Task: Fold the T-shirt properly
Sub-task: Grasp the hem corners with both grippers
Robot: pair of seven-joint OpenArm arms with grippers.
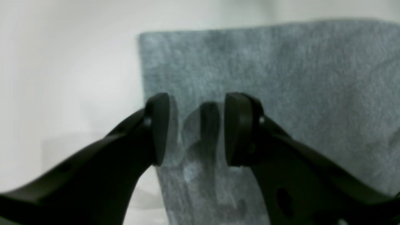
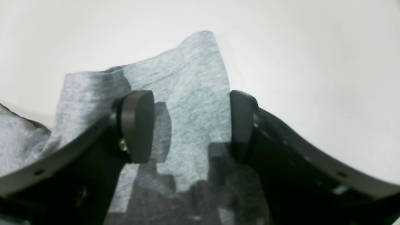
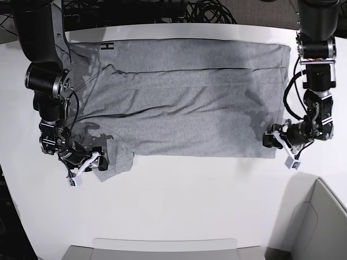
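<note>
The T-shirt (image 3: 184, 97) lay spread across the upper half of the white table (image 3: 206, 206). Left gripper (image 1: 197, 129) and right gripper (image 2: 192, 126) had jaws open at its lower corners, looked like pre-grasp; next they'd need to pinch both.

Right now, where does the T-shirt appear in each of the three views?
Left wrist: the T-shirt fills the centre and right, its corner behind the open left gripper.
Right wrist: a sleeve flap, centre-left, under the open right gripper.
Base: spread across the upper middle.
Shared landmark: the white table.
</note>
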